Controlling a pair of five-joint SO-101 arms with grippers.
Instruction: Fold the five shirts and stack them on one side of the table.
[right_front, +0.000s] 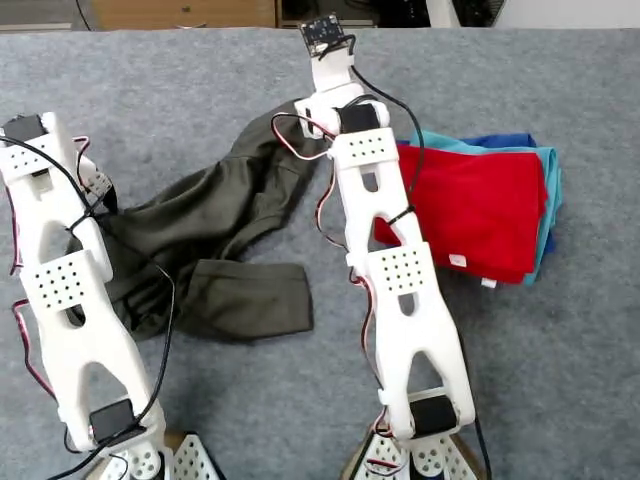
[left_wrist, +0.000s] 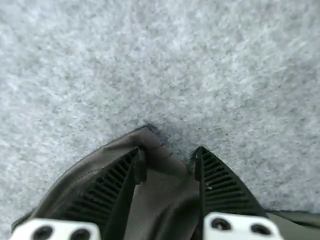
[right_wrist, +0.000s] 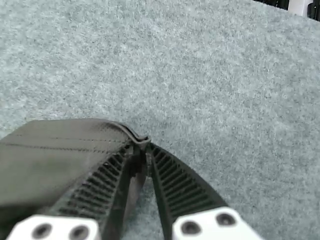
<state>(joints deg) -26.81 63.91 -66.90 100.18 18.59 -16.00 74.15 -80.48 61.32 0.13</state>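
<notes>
Both my arms start at the near edge of the bench (right_front: 180, 80), which is covered in grey felt. The first thing out from there is the dark olive shirt (right_front: 230, 210). It's unfolded and rumpled across the left half of the bench. One sleeve (right_front: 250, 300) is lying flat and pointing toward my right arm, between my two arms.

My left gripper (left_wrist: 169, 157) is down at the shirt's left end, close to the left edge of the bench. Its ribbed black fingers (left_wrist: 125, 175) are clearly apart, with a corner of the olive cloth bunched up in the gap and the tip of it poking out onto the felt. From here it looks like I'm straddling that corner, not squeezing it.

My right gripper (right_wrist: 144, 147) is further out, at the shirt's far corner near the middle of the bench. The fingers are basically closed, and the stitched hem is pinched right at the tips.

Over toward the right edge, about halfway back, is the folded stack. It has a red shirt (right_front: 470, 210) on top with a small white tag (right_front: 457, 261) on its near side. A teal shirt (right_front: 553, 190) peeks out under that, and a blue shirt (right_front: 505, 140) shows at the far side. The stack is just beside my right arm and isn't touching the olive shirt.
</notes>
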